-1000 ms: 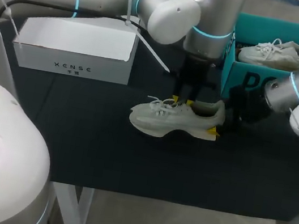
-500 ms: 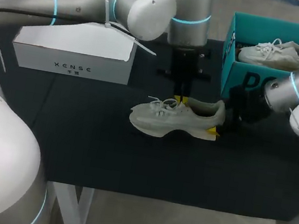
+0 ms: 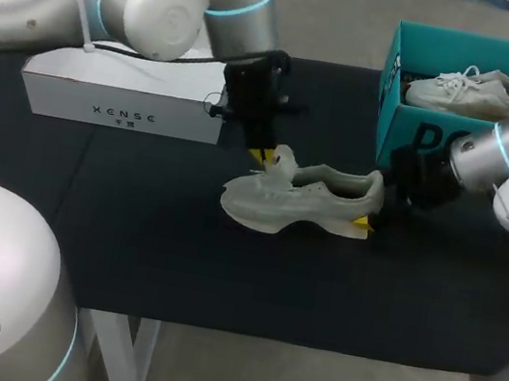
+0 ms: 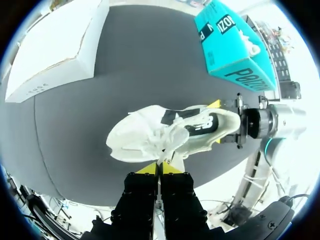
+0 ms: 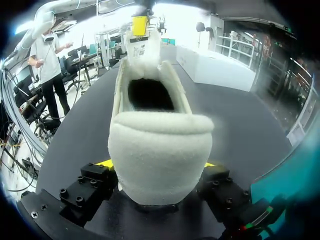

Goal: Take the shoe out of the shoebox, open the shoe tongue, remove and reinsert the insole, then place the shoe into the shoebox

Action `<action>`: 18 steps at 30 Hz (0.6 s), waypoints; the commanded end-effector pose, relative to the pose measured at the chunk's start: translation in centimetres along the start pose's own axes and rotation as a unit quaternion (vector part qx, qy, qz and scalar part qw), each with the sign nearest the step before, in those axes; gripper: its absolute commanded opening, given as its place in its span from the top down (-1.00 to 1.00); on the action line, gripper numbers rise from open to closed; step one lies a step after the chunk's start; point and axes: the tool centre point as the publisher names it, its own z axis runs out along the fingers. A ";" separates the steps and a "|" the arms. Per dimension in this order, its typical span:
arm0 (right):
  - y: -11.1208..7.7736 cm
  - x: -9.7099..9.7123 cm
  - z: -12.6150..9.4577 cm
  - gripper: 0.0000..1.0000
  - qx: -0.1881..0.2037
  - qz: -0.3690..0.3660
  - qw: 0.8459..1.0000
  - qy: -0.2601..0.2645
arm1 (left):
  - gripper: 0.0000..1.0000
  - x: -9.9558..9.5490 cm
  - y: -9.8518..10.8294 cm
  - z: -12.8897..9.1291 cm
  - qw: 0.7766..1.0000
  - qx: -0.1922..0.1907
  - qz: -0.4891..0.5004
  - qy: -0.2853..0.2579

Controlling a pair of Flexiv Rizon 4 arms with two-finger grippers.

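While the right tool point(image 5: 157, 165) clamps the heel point(image 3: 368, 185) of the shoe point(image 3: 301, 203) on the worktop point(image 3: 175, 256), the left tool point(image 4: 159, 168) pinches the tongue point(image 3: 283, 164) between its tips.

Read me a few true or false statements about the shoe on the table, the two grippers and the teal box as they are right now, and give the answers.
1. The shoe lies on the table, outside the teal shoebox. True.
2. The left gripper is open and clear of the shoe. False: it is shut on the tongue, which stands lifted above the laces.
3. The right gripper clamps the shoe's heel from two sides. True.
4. The teal shoebox holds nothing. False: a second shoe lies inside it.
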 end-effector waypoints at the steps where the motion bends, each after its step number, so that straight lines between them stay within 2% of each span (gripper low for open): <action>1: -0.5 -0.1 0.9 1.00 0.002 0.000 1.000 0.000 | 1.00 -2.8 1.2 1.4 1.000 0.012 -0.007 0.020; 9: -0.5 -0.1 0.9 1.00 0.002 0.000 1.000 0.000 | 1.00 -4.2 0.9 4.9 0.999 0.007 -0.020 -0.031; 10: -0.5 -0.1 0.9 1.00 0.002 0.000 1.000 0.000 | 0.87 -4.3 0.8 5.4 0.999 0.007 -0.017 -0.048; 11: -0.5 -0.1 0.9 1.00 0.002 0.000 1.000 0.000 | 0.42 -4.4 0.8 5.9 0.999 0.003 -0.017 -0.051; 14: -0.5 -0.1 0.9 1.00 0.002 0.000 1.000 0.000 | 0.14 -4.5 0.5 7.0 0.998 0.011 -0.014 -0.057; 15: -0.5 -0.1 0.9 1.00 0.002 0.000 1.000 0.000 | -0.62 -4.5 0.4 7.3 0.998 0.010 -0.012 -0.061; 16: -0.5 -0.1 0.9 1.00 0.002 0.000 1.000 0.000 | -1.00 -4.4 0.3 7.5 0.997 0.014 -0.013 -0.071; 18: -0.5 -0.1 0.9 1.00 0.002 0.000 1.000 0.000 | -1.00 -4.3 0.0 7.8 0.997 0.015 -0.014 -0.077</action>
